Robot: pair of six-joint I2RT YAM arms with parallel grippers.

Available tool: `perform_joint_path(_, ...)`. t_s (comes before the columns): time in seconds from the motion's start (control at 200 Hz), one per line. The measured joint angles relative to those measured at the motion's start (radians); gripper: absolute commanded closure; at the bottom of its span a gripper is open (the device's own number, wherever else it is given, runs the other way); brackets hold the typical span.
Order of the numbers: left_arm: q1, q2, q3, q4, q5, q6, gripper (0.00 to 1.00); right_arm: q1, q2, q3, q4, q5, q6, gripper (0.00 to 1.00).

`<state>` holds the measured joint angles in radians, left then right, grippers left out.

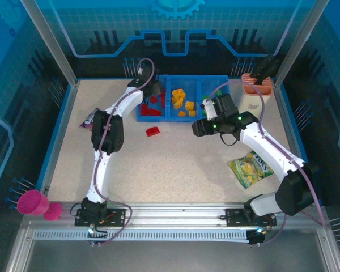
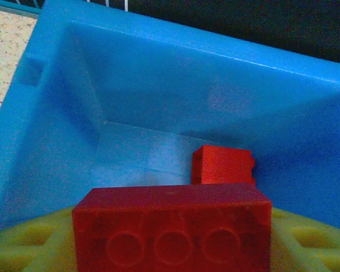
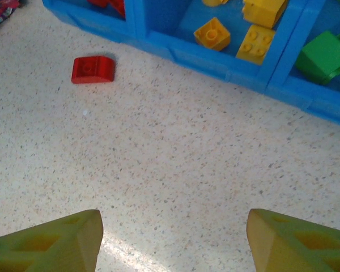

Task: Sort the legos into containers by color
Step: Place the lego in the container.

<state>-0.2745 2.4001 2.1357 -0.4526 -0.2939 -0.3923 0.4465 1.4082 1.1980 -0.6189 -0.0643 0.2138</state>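
My left gripper (image 2: 173,241) is shut on a long red lego (image 2: 173,226), holding it over the left container (image 2: 62,141) of the blue bin (image 1: 169,117). Another red lego (image 2: 222,165) lies on that container's floor. From above, the left gripper (image 1: 152,90) sits over the red legos (image 1: 153,107). The middle container holds yellow legos (image 1: 182,103) and the right one green legos (image 1: 207,105). My right gripper (image 1: 197,127) is open over bare table just in front of the bin, its yellow fingers (image 3: 56,241) wide apart and empty. One red lego (image 3: 93,69) lies loose on the table (image 1: 153,131).
A green-yellow snack packet (image 1: 250,169) lies at the right, under the right arm. A purple packet (image 1: 89,118) lies at the left by the left arm. A beige holder with an orange top (image 1: 256,90) stands at the back right, and a pink cup (image 1: 34,202) at the near left edge.
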Motion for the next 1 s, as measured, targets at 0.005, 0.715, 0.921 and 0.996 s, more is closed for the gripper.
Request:
perform_joint_path(0.005,0.0,0.0,0.0,0.0,0.0,0.0,0.4,0.001,0.0,0.0,0.0,0.0,0.0,0.31)
perform_joint_path(0.715,0.0,-0.045,-0.063,0.045,0.026,0.033,0.32,0.077,0.1,0.02,0.015,0.005,0.016,0.31)
perform_joint_path(0.921,0.0,-0.173,-0.187,0.066,0.048,0.051,0.32,0.09,0.103,0.021,0.014,0.008,0.016,0.32)
perform_joint_path(0.996,0.0,-0.257,-0.268,0.085,0.071,0.087,0.3,0.092,0.103,0.021,0.014,0.011,0.015,0.32)
